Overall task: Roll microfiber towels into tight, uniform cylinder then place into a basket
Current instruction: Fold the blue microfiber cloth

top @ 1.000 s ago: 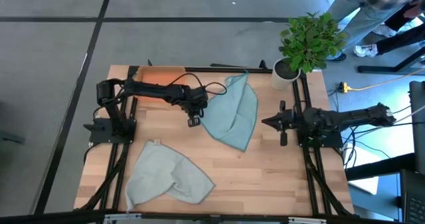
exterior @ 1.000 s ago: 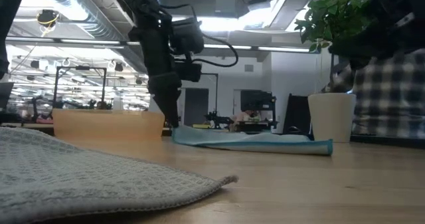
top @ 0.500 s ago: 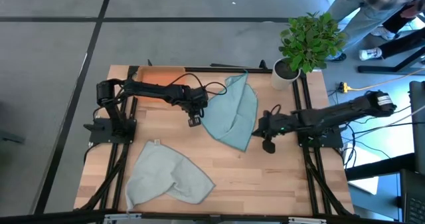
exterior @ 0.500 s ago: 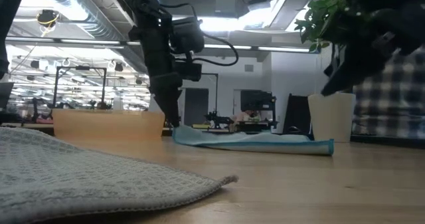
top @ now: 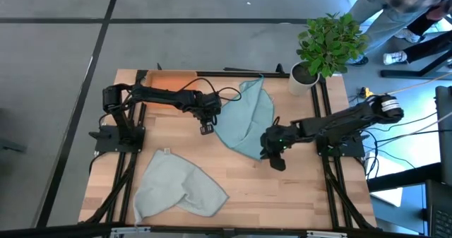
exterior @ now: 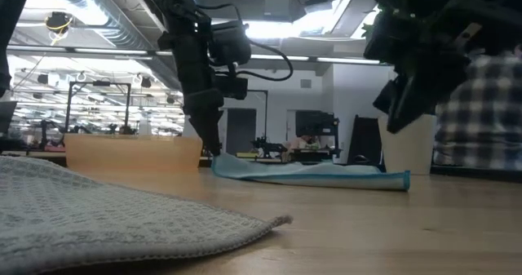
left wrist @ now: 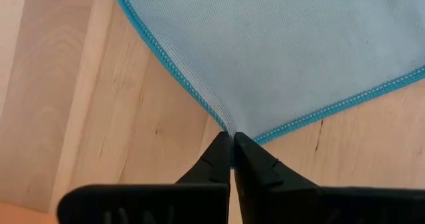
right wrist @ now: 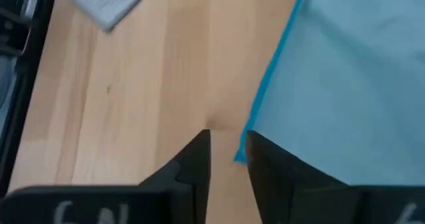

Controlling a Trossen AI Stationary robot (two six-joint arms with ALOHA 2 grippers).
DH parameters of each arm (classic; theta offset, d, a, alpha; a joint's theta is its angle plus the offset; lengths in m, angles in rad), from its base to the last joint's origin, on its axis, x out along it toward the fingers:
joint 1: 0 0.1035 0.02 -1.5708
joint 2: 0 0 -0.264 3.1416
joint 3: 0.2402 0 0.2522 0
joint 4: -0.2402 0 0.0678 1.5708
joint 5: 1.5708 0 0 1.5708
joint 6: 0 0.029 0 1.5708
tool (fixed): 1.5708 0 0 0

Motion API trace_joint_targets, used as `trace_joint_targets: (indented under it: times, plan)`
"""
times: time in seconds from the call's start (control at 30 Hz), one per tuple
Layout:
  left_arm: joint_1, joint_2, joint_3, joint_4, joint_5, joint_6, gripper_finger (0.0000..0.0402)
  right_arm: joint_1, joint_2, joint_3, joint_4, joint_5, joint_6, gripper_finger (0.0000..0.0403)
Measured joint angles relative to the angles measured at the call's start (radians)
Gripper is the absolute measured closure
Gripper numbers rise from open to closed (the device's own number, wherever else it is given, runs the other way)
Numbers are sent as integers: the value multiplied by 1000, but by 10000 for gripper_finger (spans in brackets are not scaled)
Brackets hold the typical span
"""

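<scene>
A light teal-blue towel (top: 247,118) lies spread on the wooden table, right of centre. My left gripper (top: 206,128) is shut on its left corner. My right gripper (top: 272,155) hangs open above the table beside the towel's near corner (right wrist: 240,159), clear of the cloth; the low view shows it (exterior: 398,116) raised off the tabletop. A pale grey-green towel (top: 180,185) lies crumpled at the near left. The orange basket (top: 173,78) sits at the far left edge. My left gripper pinches the teal towel's left corner (left wrist: 229,129), where two stitched hems meet, between its two shut fingers (left wrist: 216,161). The fingers come steeply from above, slanting in from the table's left. The rest of the towel lies flat on the table.
A white pot (top: 302,79) with a green plant stands at the far right corner, just beyond the teal towel. Bare wood (top: 296,195) lies open at the near right. People stand beyond the table's far right.
My right arm has reached out from the table's right edge toward the middle, tipping its gripper downward, and now hangs by the teal towel's near corner. The towels have not moved.
</scene>
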Motion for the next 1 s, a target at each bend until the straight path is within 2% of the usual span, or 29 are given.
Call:
trace_joint_targets:
  times: [0.27, 1.0]
  plan:
    - [0, -1, 0, 2, 0, 16, 402, 3, 89, 2, 11, -23, -5, 293]
    - [0, -1, 0, 1, 0, 17, 402, 3, 234, 2, 93, -16, -5, 293]
